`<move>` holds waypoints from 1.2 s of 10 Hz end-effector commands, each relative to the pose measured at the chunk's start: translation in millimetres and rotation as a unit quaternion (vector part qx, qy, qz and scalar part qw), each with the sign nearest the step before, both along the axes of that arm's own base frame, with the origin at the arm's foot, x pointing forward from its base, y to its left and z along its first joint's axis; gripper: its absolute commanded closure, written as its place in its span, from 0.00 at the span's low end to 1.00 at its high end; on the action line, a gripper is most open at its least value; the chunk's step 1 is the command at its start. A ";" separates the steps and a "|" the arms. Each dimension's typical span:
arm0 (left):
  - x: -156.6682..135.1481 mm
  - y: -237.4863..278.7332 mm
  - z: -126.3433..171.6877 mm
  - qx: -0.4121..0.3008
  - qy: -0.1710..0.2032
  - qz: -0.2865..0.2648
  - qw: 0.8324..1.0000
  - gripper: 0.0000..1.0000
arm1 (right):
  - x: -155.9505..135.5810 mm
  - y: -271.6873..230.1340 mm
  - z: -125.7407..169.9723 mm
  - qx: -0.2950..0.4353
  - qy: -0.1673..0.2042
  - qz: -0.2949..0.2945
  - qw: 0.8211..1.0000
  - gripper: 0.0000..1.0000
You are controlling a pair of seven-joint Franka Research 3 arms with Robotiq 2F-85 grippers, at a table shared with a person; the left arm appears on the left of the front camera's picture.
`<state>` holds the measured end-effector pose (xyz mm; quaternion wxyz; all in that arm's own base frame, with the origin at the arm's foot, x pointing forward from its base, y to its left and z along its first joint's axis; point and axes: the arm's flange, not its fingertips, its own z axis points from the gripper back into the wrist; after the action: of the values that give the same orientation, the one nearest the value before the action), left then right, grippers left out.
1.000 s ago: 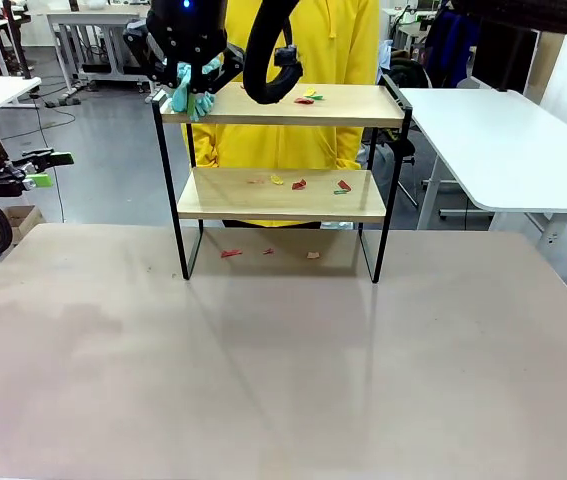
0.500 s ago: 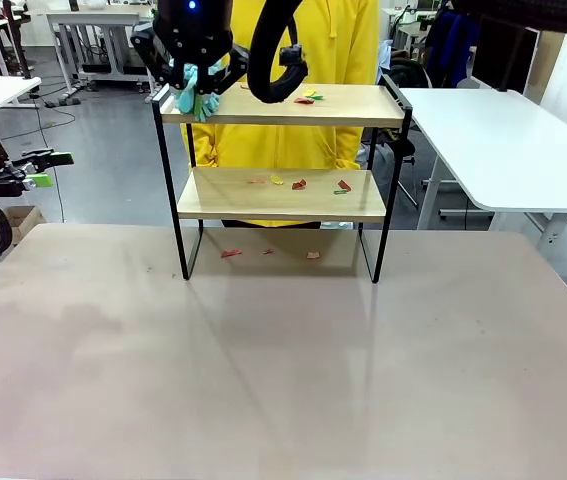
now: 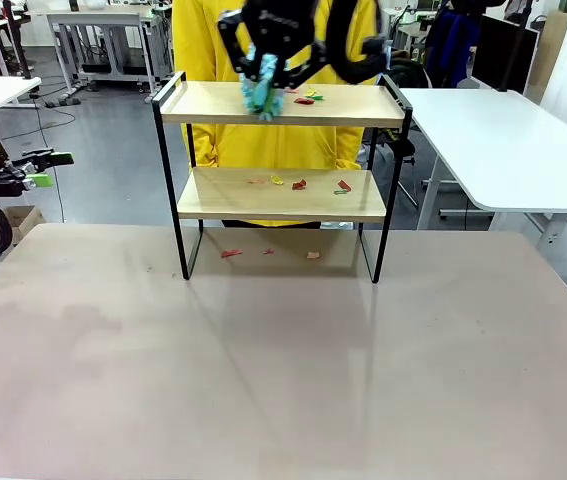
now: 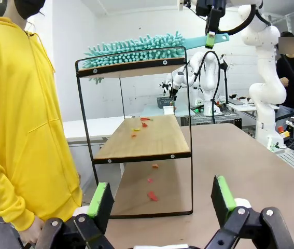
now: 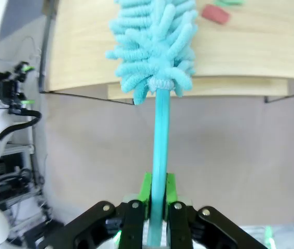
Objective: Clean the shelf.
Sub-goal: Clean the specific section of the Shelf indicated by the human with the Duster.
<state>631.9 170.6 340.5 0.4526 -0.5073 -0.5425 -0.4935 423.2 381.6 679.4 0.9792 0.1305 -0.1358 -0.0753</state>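
- My right gripper (image 5: 157,191) is clamped tight on the thin teal handle (image 5: 158,135) of a duster (image 5: 154,41). At the bottom middle of the right wrist view, the green pads (image 5: 145,188) press the handle from both sides.
- The duster's fluffy head lies on the top board of the shelf (image 5: 84,52), in the upper middle of that view. A red scrap (image 5: 217,14) sits near it at the upper right.
- In the front view my right gripper (image 3: 266,66) hangs at the top centre of the frame. Below it the duster (image 3: 261,96) touches the top board a little left of the board's middle.
- The shelf (image 3: 223,195) stands upright in the upper middle of the front view, on the far part of the table (image 3: 283,380). A person in a yellow hooded top (image 3: 283,145) stands right behind it.
- Small coloured scraps lie on the top board (image 3: 308,97) just right of the duster. More lie on the lower board (image 3: 298,183) and on the table under the shelf (image 3: 268,252).
- My left gripper (image 3: 51,168) sits at the left edge of the front view at middle height, well apart from the shelf.
- In the left wrist view its fingers (image 4: 101,199) rise from the bottom edge with a broad gap between them, spread wide and holding nothing.
- That view shows the shelf (image 4: 152,140) end-on in the middle of the frame, with the duster along its top board and the person at the left.
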 end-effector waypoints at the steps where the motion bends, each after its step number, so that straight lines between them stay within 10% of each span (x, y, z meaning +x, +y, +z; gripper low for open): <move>1: -1.3 -0.2 2.8 0.002 -0.001 0.003 1.000 0.00 | -22.6 -48.5 -13.8 -0.006 0.015 -0.013 1.000 0.87; 6: -1.3 -0.2 2.8 0.002 -0.001 0.003 1.000 0.00 | -49.4 -142.4 -14.1 -0.033 0.021 -0.049 0.998 0.87; 9: -1.3 -0.2 2.8 0.002 -0.001 0.003 1.000 0.00 | -56.7 -151.0 -6.7 -0.039 -0.053 0.004 0.998 0.87; 12: -1.3 -0.2 2.8 0.002 -0.001 0.003 1.000 0.00 | -55.7 -145.8 0.9 -0.049 -0.024 -0.028 0.998 0.87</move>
<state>632.2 170.5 340.7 0.4524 -0.5071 -0.5425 -0.4939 367.4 239.0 678.9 0.9780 0.0817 -0.1740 -0.0814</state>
